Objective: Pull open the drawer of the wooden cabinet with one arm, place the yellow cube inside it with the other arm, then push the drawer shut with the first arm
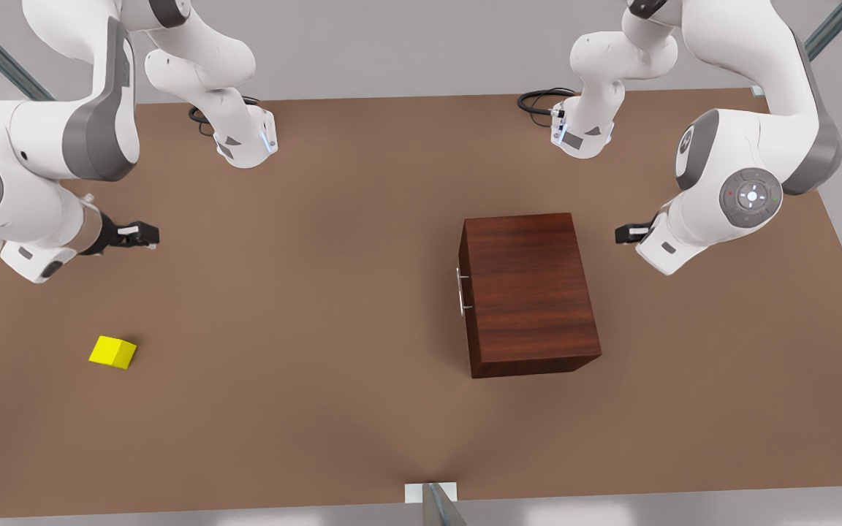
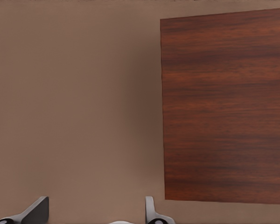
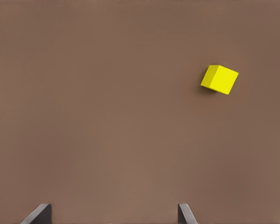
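The wooden cabinet [image 1: 527,292] stands on the table, right of the middle in the front view, and its top [image 2: 224,107] shows in the left wrist view. Its drawer is shut flush, its silver handle [image 1: 460,291] facing the front view's left. The yellow cube [image 1: 113,352] [image 3: 219,79] lies alone near the front view's left edge. My left gripper [image 1: 629,232] [image 2: 94,214] hangs open above the table beside the cabinet's far right corner. High above the table, farther back than the cube, my right gripper [image 1: 139,234] [image 3: 113,215] is open too. Neither holds anything.
The brown table [image 1: 304,292] stretches bare between cube and cabinet. Both arm bases [image 1: 245,142] [image 1: 582,135] stand at the back edge with black cables [image 1: 538,98]. A metal post [image 1: 435,504] rises at the front edge's middle.
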### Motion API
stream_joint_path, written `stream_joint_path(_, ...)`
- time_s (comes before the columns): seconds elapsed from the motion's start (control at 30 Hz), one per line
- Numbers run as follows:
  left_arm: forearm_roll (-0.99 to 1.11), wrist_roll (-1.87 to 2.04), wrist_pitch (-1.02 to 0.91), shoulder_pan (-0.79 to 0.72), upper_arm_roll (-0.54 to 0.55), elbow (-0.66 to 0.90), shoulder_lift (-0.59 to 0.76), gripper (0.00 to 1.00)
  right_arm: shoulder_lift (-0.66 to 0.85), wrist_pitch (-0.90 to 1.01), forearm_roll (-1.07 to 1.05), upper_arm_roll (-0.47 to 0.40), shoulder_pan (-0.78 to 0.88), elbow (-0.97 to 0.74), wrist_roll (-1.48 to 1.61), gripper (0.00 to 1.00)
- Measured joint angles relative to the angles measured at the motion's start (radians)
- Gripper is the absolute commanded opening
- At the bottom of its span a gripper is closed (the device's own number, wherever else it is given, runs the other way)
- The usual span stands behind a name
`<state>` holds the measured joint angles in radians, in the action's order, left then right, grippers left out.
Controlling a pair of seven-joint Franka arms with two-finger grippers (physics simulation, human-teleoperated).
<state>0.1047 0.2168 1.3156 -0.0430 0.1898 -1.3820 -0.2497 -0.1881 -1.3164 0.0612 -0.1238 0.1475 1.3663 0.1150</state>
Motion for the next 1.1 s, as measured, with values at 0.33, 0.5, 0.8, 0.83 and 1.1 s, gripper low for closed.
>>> stream_joint_path(0.33,0.128,0.158,0.074,-0.559,-0.005,0.438,-0.483,1.00,-0.003,-0.039,-0.003,-0.004,-0.008,-0.005,0.021,1.00)
stream_joint_path(0.5,0.158,0.323,0.206,-0.623,-0.012,0.466,-0.559,1.00,-0.006,-0.043,-0.005,-0.004,-0.002,-0.002,0.028,1.00)
stream_joint_path(0.8,0.179,0.533,0.318,-0.637,-0.045,0.460,-0.621,1.00,-0.031,-0.056,-0.008,-0.009,-0.022,-0.006,0.033,1.00)
stream_joint_path(0.83,0.186,0.550,0.314,-0.637,-0.045,0.460,-0.626,1.00,-0.031,-0.058,-0.009,-0.009,-0.023,-0.006,0.033,1.00)
stream_joint_path(1.1,0.208,0.661,0.323,-0.675,-0.080,0.469,-0.665,1.00,-0.034,-0.067,-0.011,-0.008,-0.022,-0.004,0.035,1.00)
